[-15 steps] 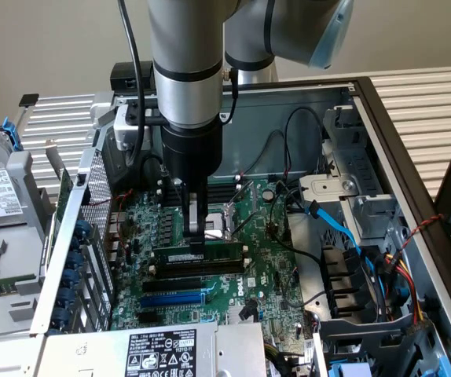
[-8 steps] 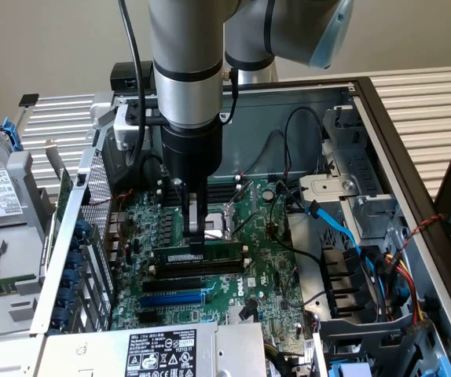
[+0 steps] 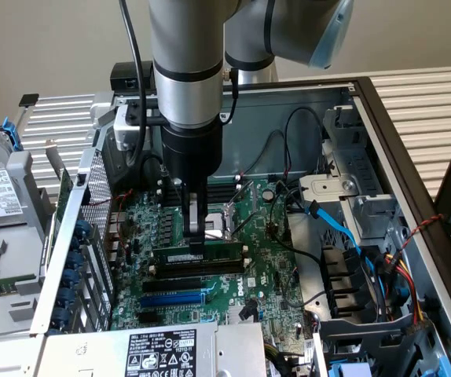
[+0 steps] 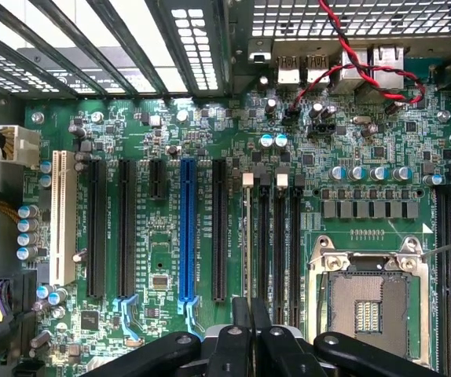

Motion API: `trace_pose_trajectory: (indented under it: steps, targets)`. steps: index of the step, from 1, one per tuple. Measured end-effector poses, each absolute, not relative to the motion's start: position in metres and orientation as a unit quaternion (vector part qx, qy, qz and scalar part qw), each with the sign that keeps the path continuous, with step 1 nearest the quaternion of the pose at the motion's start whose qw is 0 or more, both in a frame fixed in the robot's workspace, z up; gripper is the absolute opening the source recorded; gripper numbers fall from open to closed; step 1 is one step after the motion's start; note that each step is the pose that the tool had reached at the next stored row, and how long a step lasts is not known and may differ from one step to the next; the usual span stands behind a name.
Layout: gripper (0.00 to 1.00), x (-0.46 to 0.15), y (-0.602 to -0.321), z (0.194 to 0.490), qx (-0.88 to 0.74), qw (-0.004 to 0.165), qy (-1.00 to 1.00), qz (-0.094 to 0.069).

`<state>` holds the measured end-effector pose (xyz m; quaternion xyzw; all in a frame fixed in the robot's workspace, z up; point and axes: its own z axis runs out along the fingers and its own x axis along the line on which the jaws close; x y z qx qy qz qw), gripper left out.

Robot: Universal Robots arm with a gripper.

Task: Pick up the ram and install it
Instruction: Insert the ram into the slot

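The ram (image 3: 219, 253), a long green stick with a white label, stands on edge along a black memory slot on the motherboard (image 3: 276, 263). My gripper (image 3: 196, 234) comes straight down from above and is shut on the stick's top edge near its middle. In the wrist view the ram (image 4: 247, 236) shows edge-on as a thin strip running away from my gripper (image 4: 250, 318), lined up over the slot beside further black memory slots (image 4: 280, 236). I cannot tell how deep it sits in the slot.
The CPU socket (image 4: 367, 298) lies close beside the memory slots. A blue slot (image 4: 186, 228) and black expansion slots (image 4: 96, 228) lie on the other side. Blue and black cables (image 3: 343, 232) and the drive cage (image 3: 367, 204) crowd the exterior view's right. The power supply (image 3: 163, 349) sits in front.
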<state>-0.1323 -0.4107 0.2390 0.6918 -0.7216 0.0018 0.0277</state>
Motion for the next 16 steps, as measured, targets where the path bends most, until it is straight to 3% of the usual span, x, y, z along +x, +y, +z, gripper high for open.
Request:
trace_pose_trajectory:
  steps: [16]
  targets:
    - [0.12,-0.1306,-0.4107,0.2371,0.69,0.028,-0.724,0.001]
